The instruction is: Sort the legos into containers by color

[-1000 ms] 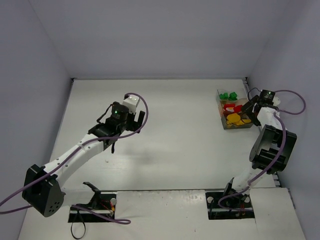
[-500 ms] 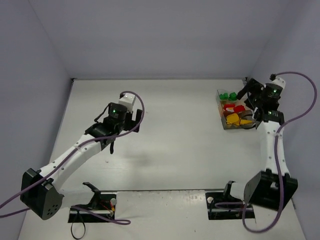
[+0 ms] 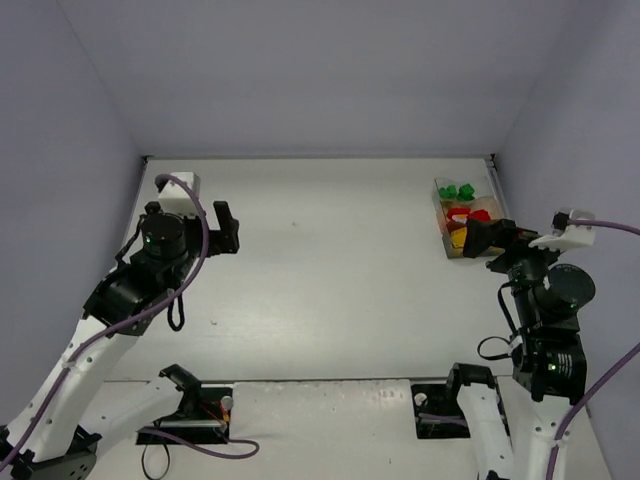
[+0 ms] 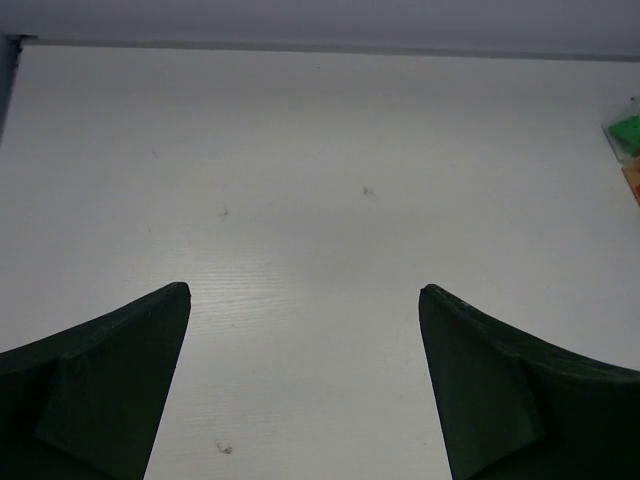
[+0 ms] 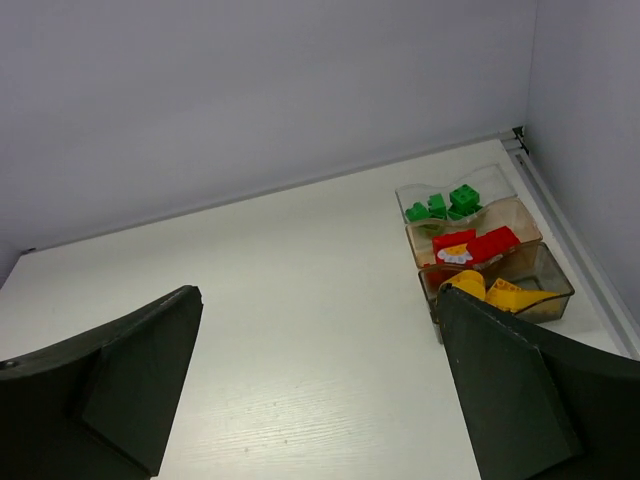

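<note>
A white table (image 3: 350,250) with a faint grain is seen across the middle of the top view. The containers (image 5: 548,303), three compartments in one row, are set directly on it at the upper right, close to the right edge. A few small dark specks (image 4: 368,190) are scattered over the bare middle. Two black base mounts (image 3: 190,412) are fixed along the bottom edge.
</note>
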Action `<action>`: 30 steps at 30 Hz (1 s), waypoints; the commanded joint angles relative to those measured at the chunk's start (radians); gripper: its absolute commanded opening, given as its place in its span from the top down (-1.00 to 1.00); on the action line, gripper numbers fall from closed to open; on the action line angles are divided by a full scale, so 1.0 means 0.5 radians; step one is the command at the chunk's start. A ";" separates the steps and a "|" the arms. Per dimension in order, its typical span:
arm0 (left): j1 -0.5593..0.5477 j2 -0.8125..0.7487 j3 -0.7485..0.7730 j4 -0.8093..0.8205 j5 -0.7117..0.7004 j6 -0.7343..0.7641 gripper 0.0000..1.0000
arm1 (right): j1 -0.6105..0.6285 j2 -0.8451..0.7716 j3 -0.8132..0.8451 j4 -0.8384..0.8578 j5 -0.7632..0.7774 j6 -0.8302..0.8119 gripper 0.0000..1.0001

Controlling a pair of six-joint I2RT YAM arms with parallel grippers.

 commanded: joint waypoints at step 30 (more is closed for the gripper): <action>0.014 -0.600 -0.230 -0.698 -0.488 -0.489 -0.79 | 0.607 -0.416 -0.071 -0.178 -0.047 -0.070 -1.00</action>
